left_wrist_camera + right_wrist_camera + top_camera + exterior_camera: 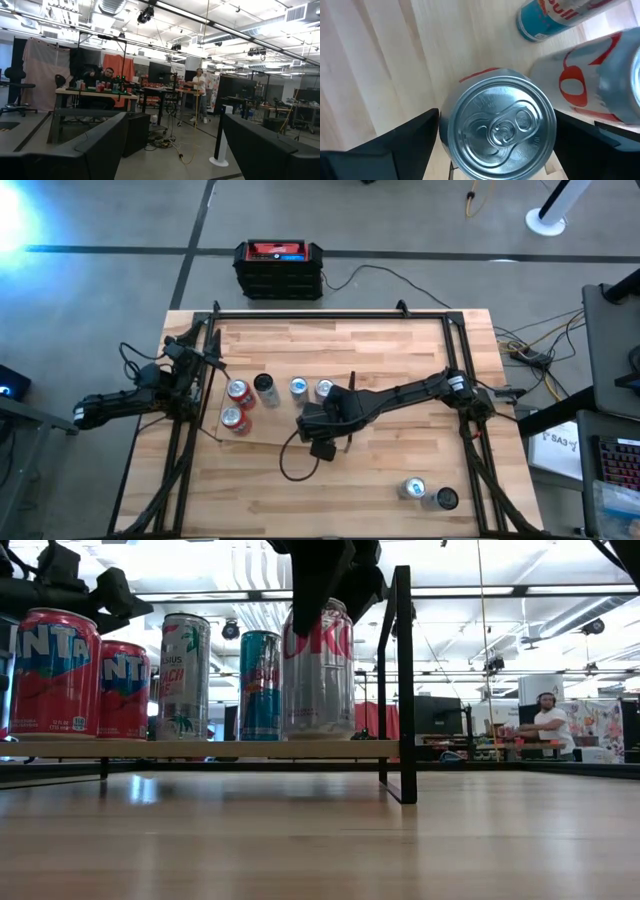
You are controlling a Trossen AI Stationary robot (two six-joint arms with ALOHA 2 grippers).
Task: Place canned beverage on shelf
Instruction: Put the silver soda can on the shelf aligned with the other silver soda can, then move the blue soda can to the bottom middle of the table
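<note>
Underneath everything, a big wooden table (400, 380). On its left half, a flat pale shelf (275, 435) with a thin black bar (403, 680) standing up at one short end. By the left edge of the table, the left gripper (170, 150), lifted and looking out into the room, fingers (75, 150) partly apart with nothing between them. Reaching in from the right side, the right gripper (496, 120), low over the shelf near its front edge, close to the black bar. Right under it, a silver can (500, 125) standing up on the shelf, with one dark finger (410, 145) on each side of its top, spread open and not squeezing it. Farther along the shelf, a blue can (260, 685), a tall silver can (185, 675) and two red cans (55, 670). Well apart, near the front right corner of the table, two more cans (428, 493) just beside each other.
</note>
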